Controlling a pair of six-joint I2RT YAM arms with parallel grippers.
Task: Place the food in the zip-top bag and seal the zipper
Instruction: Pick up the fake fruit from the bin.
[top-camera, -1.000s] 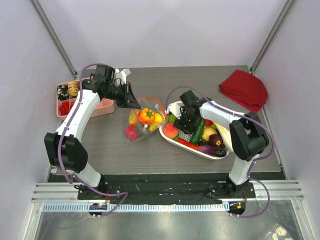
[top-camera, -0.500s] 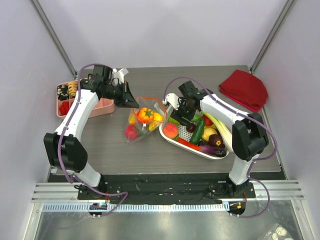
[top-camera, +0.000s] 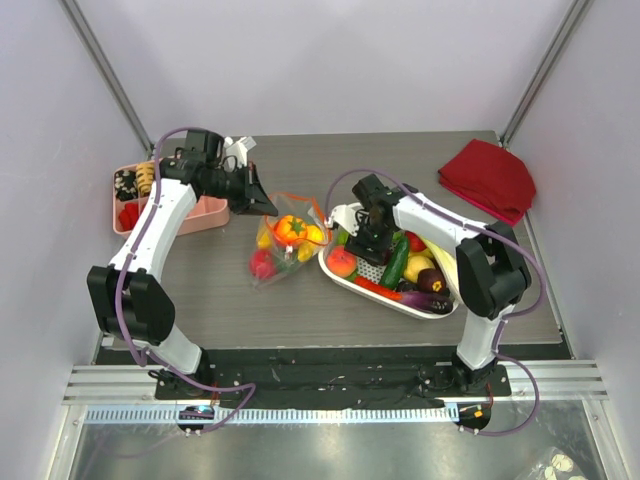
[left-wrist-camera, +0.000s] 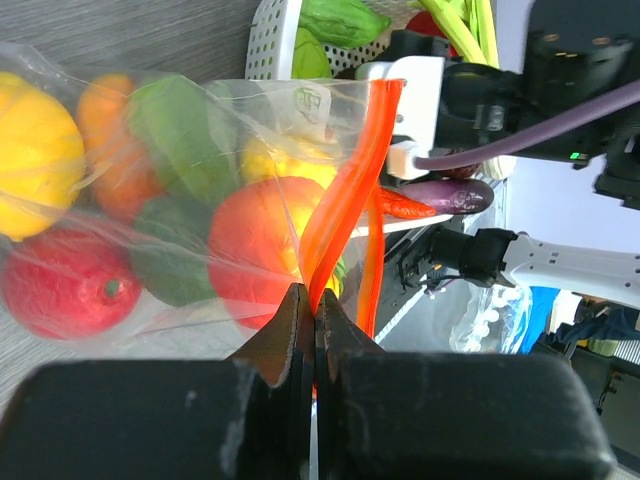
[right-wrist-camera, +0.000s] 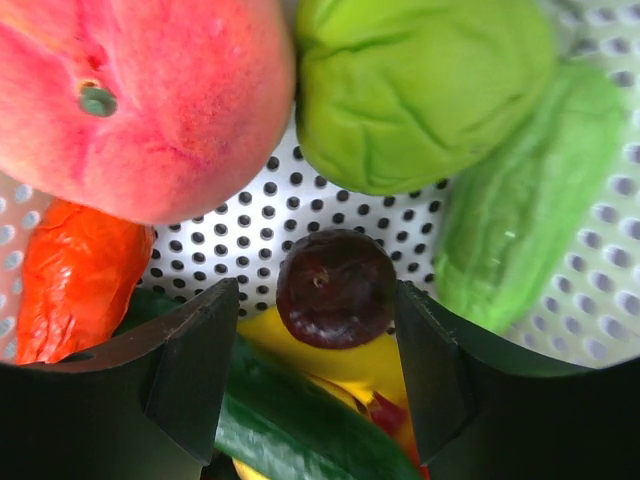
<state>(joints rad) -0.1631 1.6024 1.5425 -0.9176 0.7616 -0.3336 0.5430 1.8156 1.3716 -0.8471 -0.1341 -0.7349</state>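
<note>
Between the wide jaws of the right end effector (right-wrist-camera: 312, 305) lies one dark plum (right-wrist-camera: 335, 288); left end effector (left-wrist-camera: 313, 312) pinches the zipper (left-wrist-camera: 352, 175)

The zip-top bag (top-camera: 283, 246) lies between the tray (top-camera: 210, 214) at left and the basket (top-camera: 338, 272) at right.

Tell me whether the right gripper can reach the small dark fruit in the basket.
Probably yes: the right gripper is open, its fingers flanking the dark fruit, with nothing covering it.
</note>
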